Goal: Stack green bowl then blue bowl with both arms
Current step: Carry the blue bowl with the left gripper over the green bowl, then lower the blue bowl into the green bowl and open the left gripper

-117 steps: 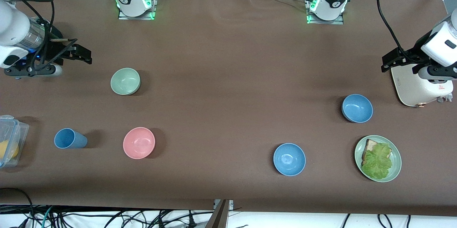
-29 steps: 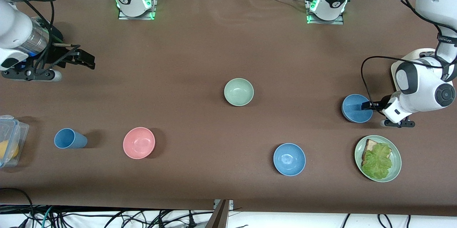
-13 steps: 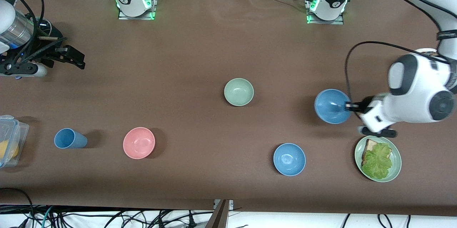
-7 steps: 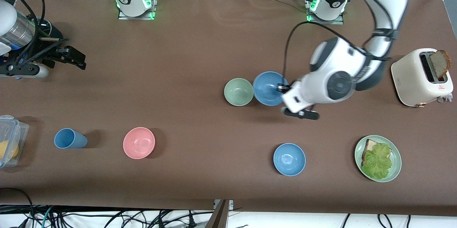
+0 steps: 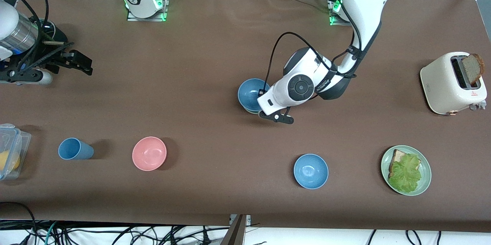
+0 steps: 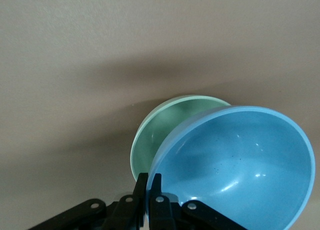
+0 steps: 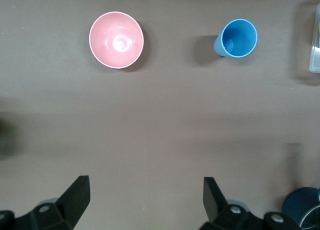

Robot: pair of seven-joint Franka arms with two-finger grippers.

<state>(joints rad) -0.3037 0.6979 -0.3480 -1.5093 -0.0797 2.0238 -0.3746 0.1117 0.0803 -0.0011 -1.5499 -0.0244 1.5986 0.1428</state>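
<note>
Nearest the front edge of the table stand a spare blue bowl and a green plate of bread and lettuce toward the left arm's end; a pink bowl and a blue cup sit toward the right arm's end; none of these is engaged. At mid-table the left gripper has its fingers clamped on the rim of the blue bowl, carried in the air over the green bowl, which rests on the table; the wrist view shows the blue bowl tilted and offset, with a crescent of green rim exposed beside it, so the two are not yet concentric; whether they touch cannot be determined. In my judgement the coming move turns on that offset: the blue bowl needs levelling and centring over the green one, then lowering before release. The left arm is plainly the nearer. The right gripper waits over the table's right-arm end, fingers spread wide and empty.
</note>
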